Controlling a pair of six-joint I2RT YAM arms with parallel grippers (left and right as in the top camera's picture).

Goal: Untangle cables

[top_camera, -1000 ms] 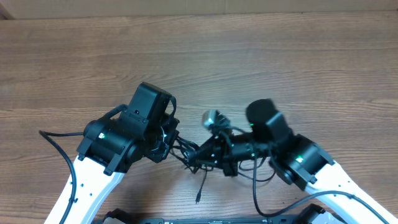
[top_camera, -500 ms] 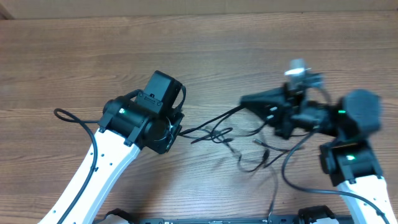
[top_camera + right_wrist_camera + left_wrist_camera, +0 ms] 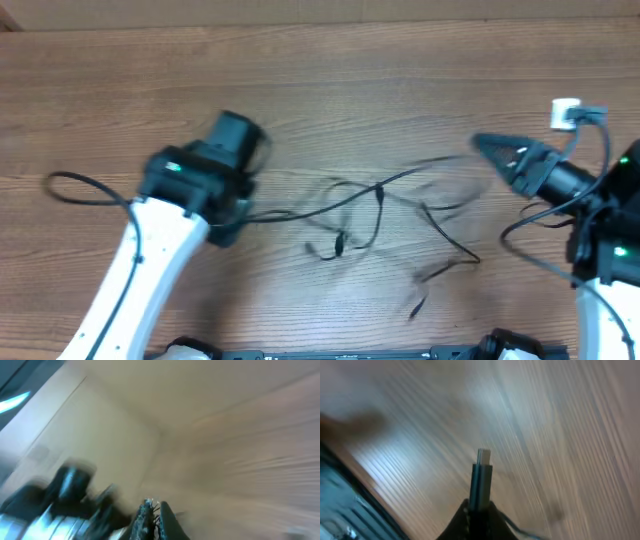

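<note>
No text, label, brand, number or sign can be read in any view. Both wrist views are smeared by blur. The overhead view is too coarse to show any fine print.

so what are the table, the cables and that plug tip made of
Table: wood or wood-look laminate, brown with grain lines, low sheen. Cables: thin black cords, probably rubber or plastic jackets, matte. Plug tip: silvery and bright, likely metal; its dark body looks like plastic.
</note>
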